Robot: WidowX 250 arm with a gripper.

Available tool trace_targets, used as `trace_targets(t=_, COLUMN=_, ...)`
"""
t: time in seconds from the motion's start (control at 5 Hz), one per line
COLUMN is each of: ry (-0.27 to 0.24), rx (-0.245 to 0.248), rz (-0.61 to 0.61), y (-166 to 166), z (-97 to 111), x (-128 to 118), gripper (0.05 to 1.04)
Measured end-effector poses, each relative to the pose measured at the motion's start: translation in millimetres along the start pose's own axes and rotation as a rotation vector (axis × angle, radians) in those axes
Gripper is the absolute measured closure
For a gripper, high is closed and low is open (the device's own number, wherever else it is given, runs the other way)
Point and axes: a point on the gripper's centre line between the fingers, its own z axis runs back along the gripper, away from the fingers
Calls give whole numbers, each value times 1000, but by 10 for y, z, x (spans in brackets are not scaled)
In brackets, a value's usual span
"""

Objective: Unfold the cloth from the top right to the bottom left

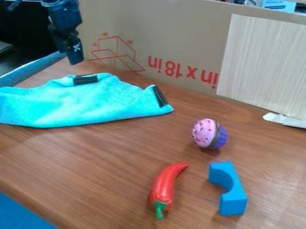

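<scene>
Red chili (166, 187) lies nearest, on the brown table (90, 165): green stem end near, tip far and bent right, long axis near-far. Just right of it, blue arch block (229, 188), hollow side facing left, long axis near-far. Toy cupcake (210, 133) farther off, on its side, pink top left, purple base right.

Turquoise cloth (90, 103) on the far left part of the table, folded and rumpled. Long axis left-right; right end narrows to a corner pointing right and a bit near. Left end runs out of view. One black strip (85, 79) on its far edge, another black strip (160, 96) by the right end.

Gripper (75, 60) hangs at far left, near the cloth's far edge; cannot tell if open or closed.

Cardboard (173, 33) with red print stands at the far side, wood-grain panel (263, 65) at far right, white scrap (284, 120) at its foot.
</scene>
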Motion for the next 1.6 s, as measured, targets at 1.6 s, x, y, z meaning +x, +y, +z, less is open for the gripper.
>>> trace_targets(t=1.6, ry=70, rx=48, rz=-45, y=-197, z=-497, x=78, gripper=83)
